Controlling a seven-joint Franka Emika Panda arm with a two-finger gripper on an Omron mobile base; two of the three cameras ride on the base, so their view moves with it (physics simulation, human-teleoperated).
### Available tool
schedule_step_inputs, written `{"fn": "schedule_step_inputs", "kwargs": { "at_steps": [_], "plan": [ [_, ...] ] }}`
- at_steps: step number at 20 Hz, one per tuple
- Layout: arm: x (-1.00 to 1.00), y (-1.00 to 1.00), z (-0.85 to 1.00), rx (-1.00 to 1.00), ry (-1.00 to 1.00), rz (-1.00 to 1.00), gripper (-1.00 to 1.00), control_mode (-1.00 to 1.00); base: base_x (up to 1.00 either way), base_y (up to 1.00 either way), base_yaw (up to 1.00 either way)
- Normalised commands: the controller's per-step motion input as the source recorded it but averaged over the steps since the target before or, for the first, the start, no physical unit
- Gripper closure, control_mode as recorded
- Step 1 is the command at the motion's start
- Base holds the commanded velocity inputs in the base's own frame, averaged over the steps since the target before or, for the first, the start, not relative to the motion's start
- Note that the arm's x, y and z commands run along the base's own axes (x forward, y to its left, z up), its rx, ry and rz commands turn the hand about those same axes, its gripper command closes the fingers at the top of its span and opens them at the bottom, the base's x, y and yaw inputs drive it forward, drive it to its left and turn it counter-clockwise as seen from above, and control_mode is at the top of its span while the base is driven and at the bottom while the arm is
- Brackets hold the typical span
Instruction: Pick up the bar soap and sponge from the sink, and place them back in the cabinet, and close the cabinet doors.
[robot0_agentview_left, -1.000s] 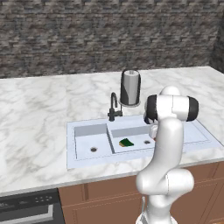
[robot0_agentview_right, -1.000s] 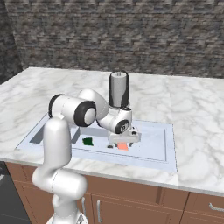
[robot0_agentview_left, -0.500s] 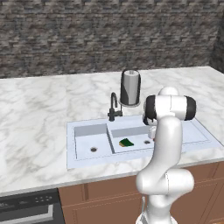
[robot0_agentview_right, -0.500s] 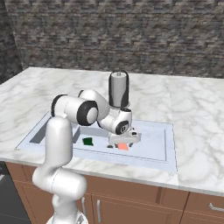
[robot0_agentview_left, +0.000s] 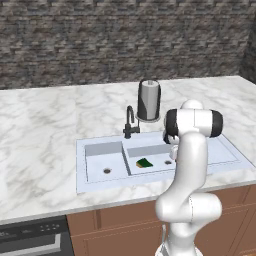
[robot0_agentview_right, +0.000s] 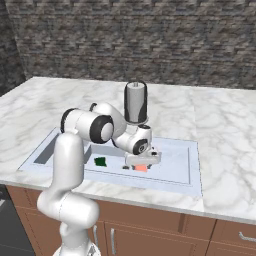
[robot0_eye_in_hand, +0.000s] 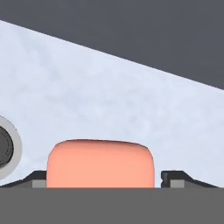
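Down in the right basin of the sink (robot0_agentview_right: 192, 170), with the gripper (robot0_agentview_right: 142, 163) lowered over the bar soap (robot0_agentview_right: 141, 168). In the hand view, bar soap (robot0_eye_in_hand: 100, 164) lying flat on the pale basin floor between the two fingertips (robot0_eye_in_hand: 37, 179), one at 9 o'clock of it, the other at 3 o'clock, a sliver of gap at 3 o'clock only; jaws spread wide. Drain (robot0_eye_in_hand: 6, 148) at 9 o'clock, further out. Sponge (robot0_agentview_right: 100, 161) at 9 o'clock of the soap in the right base view, well apart, same basin. Black faucet (robot0_agentview_left: 130, 122) and a grey canister (robot0_agentview_left: 148, 100) on the marble counter (robot0_agentview_left: 45, 120) at 12 o'clock of the sink.
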Motion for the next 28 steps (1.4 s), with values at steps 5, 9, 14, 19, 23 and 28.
{"fn": "schedule_step_inputs", "kwargs": {
  "at_steps": [5, 9, 14, 19, 23, 28],
  "plan": [
    [0.0, 0.0, -0.12, 0.0, 0.0, 0.0, 1.0, -1.0, 0.0, 0.0, 0.0],
    [0.0, 0.0, 0.0, 0.0, 0.0, 0.0, 1.0, -1.0, 0.0, 0.0, 0.0],
    [0.03, 0.0, 0.06, 0.0, -0.01, 0.0, 1.0, -1.0, 0.0, 0.0, 0.0],
    [0.0, 0.0, 0.45, 0.0, -0.06, 0.0, 1.0, -1.0, 0.0, 0.0, 0.0],
    [0.0, 0.0, 0.58, 0.0, -0.04, 0.0, 1.0, -1.0, 0.0, 0.0, 0.0],
    [-0.16, 0.0, 0.64, 0.0, -0.07, 0.0, 1.0, -1.0, 0.0, 0.0, 0.0]
  ]
}}
